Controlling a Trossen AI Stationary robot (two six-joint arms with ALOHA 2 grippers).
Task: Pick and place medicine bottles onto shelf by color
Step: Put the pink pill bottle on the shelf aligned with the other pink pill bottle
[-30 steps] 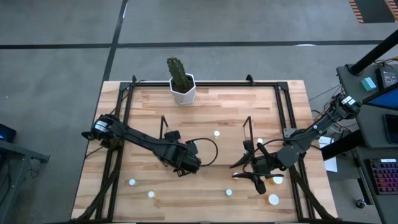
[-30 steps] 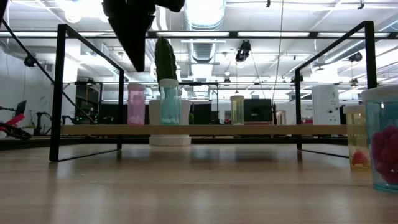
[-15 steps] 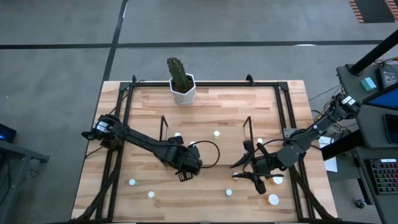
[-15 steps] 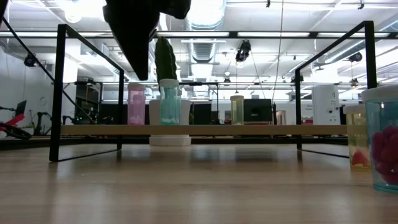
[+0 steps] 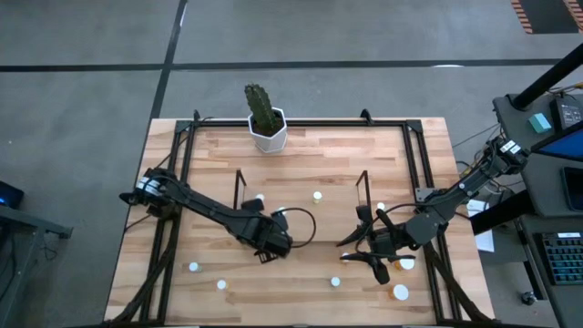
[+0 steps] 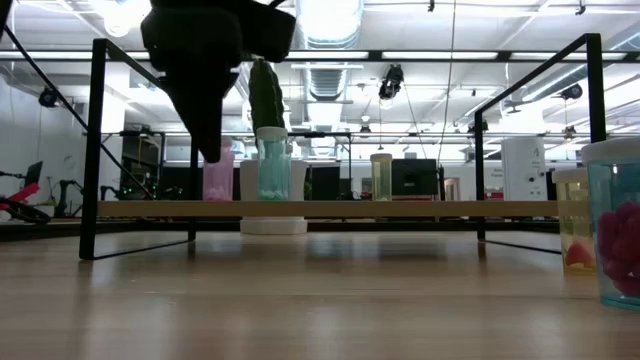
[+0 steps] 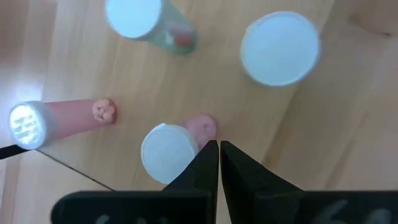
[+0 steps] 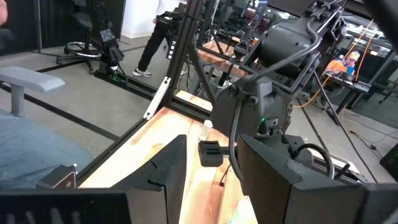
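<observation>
My left gripper (image 5: pixel 266 248) (image 6: pixel 211 155) is shut and points down over the left part of the shelf (image 6: pixel 400 209). In the left wrist view its tips (image 7: pixel 219 149) are right beside the white cap of a pinkish bottle (image 7: pixel 168 153). A bottle with a larger cap (image 7: pixel 280 47), a greenish bottle (image 7: pixel 143 18) and a pink bottle (image 7: pixel 56 122) stand around it. The low view shows a pink bottle (image 6: pixel 218 172), a teal bottle (image 6: pixel 272 165) and a yellowish bottle (image 6: pixel 381 175) upright on the shelf. My right gripper (image 5: pixel 357 251) (image 8: pixel 211 168) hangs level and open at the right, holding nothing. My left gripper's shut fingertips (image 7: pixel 211 152) stand against the edge of the pinkish bottle's cap (image 7: pixel 194 149), coming from above. I cannot tell whether they touch it. The bottle stands upright on the shelf.
A white pot with a cactus (image 5: pixel 266 128) stands at the far edge. Loose white-capped bottles stand near the front edge (image 5: pixel 194 267) (image 5: pixel 221 284) (image 5: pixel 335 281) (image 5: pixel 401 292). Two larger bottles (image 6: pixel 620 225) (image 6: pixel 572 220) are close at the low view's right. A black frame (image 6: pixel 95 150) edges the table.
My left gripper has come down toward the bottles on the shelf, staying shut and pointing down. Its tip now reaches the height of the pink bottle's top in the low view. The bottles have not moved.
</observation>
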